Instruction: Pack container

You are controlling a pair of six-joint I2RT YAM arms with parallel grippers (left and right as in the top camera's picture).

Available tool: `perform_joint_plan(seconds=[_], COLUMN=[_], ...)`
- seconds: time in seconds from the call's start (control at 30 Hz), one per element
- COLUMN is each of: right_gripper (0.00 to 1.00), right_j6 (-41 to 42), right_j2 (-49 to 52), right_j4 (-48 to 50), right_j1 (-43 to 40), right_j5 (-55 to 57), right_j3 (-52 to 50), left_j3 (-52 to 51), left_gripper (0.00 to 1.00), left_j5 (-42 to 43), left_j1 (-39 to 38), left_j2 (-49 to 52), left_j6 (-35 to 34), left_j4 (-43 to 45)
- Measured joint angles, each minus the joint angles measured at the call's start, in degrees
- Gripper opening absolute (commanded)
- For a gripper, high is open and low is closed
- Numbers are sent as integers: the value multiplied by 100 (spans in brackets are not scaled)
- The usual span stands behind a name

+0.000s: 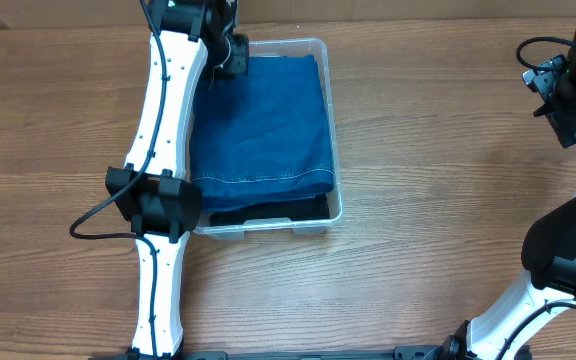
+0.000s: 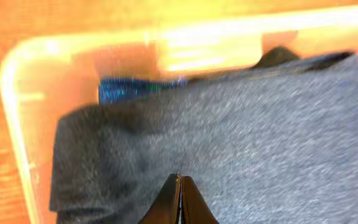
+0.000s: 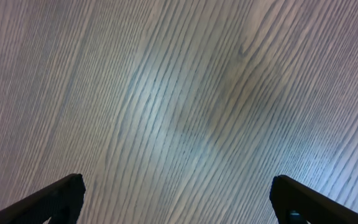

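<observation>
The clear plastic container (image 1: 336,150) stands at the back middle of the table, filled by a folded blue denim garment (image 1: 263,120) with a dark garment (image 1: 268,212) showing under its near edge. My left gripper (image 1: 230,55) hovers at the container's far left corner. In the left wrist view its jaws are pressed together at the tip (image 2: 180,180) with nothing seen between them, right over the denim (image 2: 260,124) inside the container's rim (image 2: 17,93). My right gripper (image 1: 558,100) hangs far right, and its fingers (image 3: 67,193) stand wide open over bare wood.
A bright blue patch (image 2: 129,90) and a black fold (image 2: 278,57) peek out past the denim's edge inside the bin. The left arm (image 1: 163,130) runs along the container's left side. Wooden table (image 1: 438,180) lies between the bin and the right arm.
</observation>
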Motion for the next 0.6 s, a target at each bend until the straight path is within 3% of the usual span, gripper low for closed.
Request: perform_joint_plan(seconds=[0.27,0.6], right_gripper=[100,100], right_j6=[0,0], right_j2=[0,0], right_j4=[0,0], right_j1=[0,0], right_j5=[-2,0], right_j3=[0,0], left_j3=[-122,-1228], left_gripper=[4,4], left_j5=[24,525], left_j1=[-26,-181], left_j2=[7,33], left_j6=[0,2], left_j4=[358,1843])
